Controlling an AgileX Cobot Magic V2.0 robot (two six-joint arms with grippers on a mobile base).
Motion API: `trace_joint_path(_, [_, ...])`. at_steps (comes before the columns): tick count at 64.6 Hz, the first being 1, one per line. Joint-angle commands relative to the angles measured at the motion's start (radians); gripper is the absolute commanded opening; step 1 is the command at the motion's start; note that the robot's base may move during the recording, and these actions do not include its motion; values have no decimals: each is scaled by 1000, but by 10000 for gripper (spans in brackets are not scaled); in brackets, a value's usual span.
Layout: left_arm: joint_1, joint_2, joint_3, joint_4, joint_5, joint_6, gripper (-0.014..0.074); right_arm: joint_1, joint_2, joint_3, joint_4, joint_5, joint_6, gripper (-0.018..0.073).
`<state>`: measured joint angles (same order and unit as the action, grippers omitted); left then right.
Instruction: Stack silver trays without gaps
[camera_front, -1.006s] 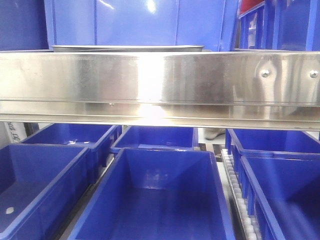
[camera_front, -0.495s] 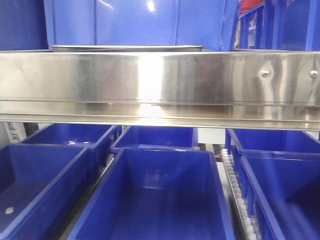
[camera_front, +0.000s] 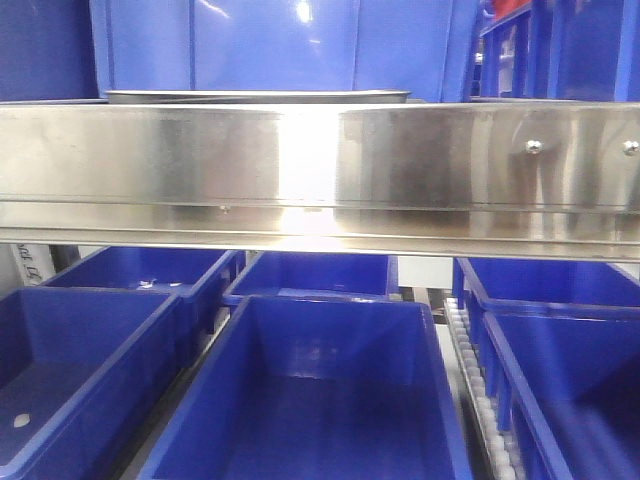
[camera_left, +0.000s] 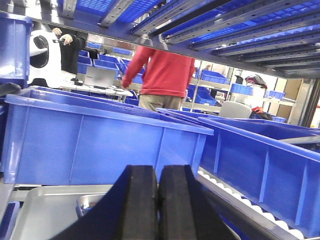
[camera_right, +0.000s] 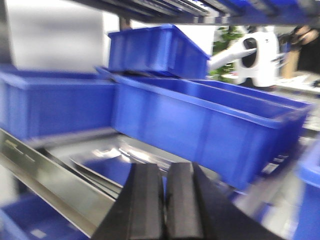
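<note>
From the front, a broad steel shelf rail (camera_front: 320, 170) hides nearly everything on the shelf; only the thin rim of a silver tray (camera_front: 257, 97) peeks above it, before a blue bin (camera_front: 270, 45). My left wrist view looks down into that shelf: a dull grey tray (camera_left: 50, 210) lies flat below my left claw (camera_left: 158, 200), whose black pads are pressed together, holding nothing. My right claw (camera_right: 164, 200) is likewise closed and empty, above blurred shiny trays (camera_right: 100, 160) beside more blue bins (camera_right: 200, 125).
</note>
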<state>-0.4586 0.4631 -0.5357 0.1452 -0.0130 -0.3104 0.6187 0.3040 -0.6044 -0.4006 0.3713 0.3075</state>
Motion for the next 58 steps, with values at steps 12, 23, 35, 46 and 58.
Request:
trace_joint_path(12, [-7, -7, 1, 5, -14, 4, -8, -220, -71, 193, 252, -118, -236, -22])
trace_joint_path(23, [-7, -7, 1, 5, -14, 4, -8, -445, -123, 377, 474, -333, -444, -22])
trace_joint_path(35, [-7, -7, 1, 5, -14, 4, -8, -618, -257, 525, 474, -335, -442, -22])
trace_joint_path(46, [-7, -10, 1, 5, -9, 4, -8, -678, -304, 604, 474, -328, -442, -22])
trace_joint_path(58, [-7, -10, 1, 5, -9, 4, -8, -678, -304, 604, 474, -276, -438, -22])
